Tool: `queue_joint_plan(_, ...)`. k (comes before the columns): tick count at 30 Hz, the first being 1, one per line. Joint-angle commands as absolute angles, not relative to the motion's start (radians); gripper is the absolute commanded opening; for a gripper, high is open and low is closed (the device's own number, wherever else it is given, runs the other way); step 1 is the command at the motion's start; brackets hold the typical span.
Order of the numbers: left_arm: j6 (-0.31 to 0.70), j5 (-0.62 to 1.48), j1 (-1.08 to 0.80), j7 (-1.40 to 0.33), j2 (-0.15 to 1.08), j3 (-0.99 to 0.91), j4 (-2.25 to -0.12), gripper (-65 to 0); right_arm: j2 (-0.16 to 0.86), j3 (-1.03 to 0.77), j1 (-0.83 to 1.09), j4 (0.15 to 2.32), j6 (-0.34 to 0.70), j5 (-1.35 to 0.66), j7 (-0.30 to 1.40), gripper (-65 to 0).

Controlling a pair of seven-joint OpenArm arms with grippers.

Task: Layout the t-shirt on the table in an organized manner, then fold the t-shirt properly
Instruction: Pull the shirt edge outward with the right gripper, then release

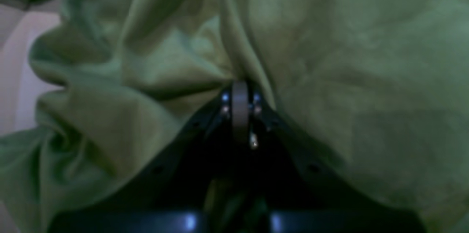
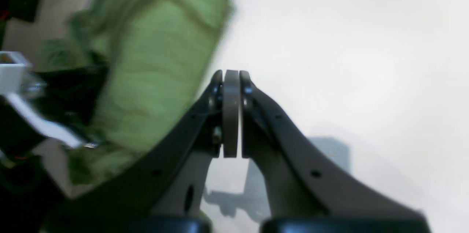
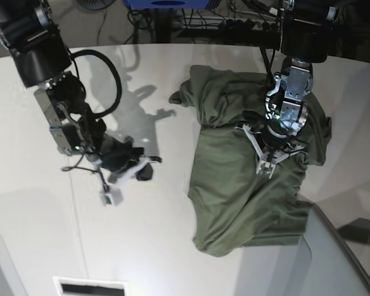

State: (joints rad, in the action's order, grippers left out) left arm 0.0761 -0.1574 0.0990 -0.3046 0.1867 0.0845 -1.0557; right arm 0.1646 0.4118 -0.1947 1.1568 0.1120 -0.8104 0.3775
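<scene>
Olive-green t-shirt [image 3: 246, 185] — rumpled, bunched, unfolded.

The base view looks steeply down from above on the table [image 3: 160, 246], taking in both arms. The left wrist view sits just behind its gripper [image 1: 240, 90], pressed very close to the shirt [image 1: 348, 79]. The right wrist view looks past its gripper [image 2: 231, 75] across bare table [image 2: 348, 42], sharing the shirt [image 2: 161, 64] at its left edge.

Blurred t-shirt [image 2: 154, 64] cut off at frame edges.
</scene>
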Motion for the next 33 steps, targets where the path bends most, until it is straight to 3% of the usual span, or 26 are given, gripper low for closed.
queue_joint_plan(1, 0.071, -0.159, 0.110, -0.297, 0.180, 0.099, -1.066, -65.0, 0.170, 0.395, -0.223, 1.173, 0.122, -0.822, 0.354, -64.8)
queue_joint_plan(8, 0.065, -0.156, 0.107, -0.298, 0.165, 0.252, -1.070, -65.0, 0.173, 0.389, -0.222, 1.170, 0.122, -0.822, 0.378, -64.8)
queue_joint_plan(14, 0.065, -0.160, 0.107, -0.300, 0.107, 0.269, -1.069, -65.0, 0.173, 0.381, -0.225, 1.168, 0.122, -0.820, 0.377, -64.8)
queue_joint_plan(18, 0.065, -0.160, 0.079, -0.302, 0.094, 0.323, -1.079, -65.0, 0.171, 0.272, -0.220, 1.165, 0.122, -0.817, 0.383, -64.8)
queue_joint_plan(28, 0.018, -0.160, 0.022, -0.298, 0.116, 0.437, -1.086, -65.0, 0.171, 0.225, -0.283, 0.992, 0.127, -0.817, 0.383, -64.4)
queue_joint_plan(30, 0.018, -0.160, 0.013, -0.297, 0.134, 0.437, -1.104, -65.0, 0.168, 0.225, -0.295, 0.958, 0.127, -0.817, 0.383, -59.0)
queue_joint_plan(33, 0.018, -0.157, -0.018, -0.295, 0.159, 0.426, -1.165, -65.0, 0.166, 0.226, -0.303, 0.941, 0.128, -0.817, 0.383, -44.4)
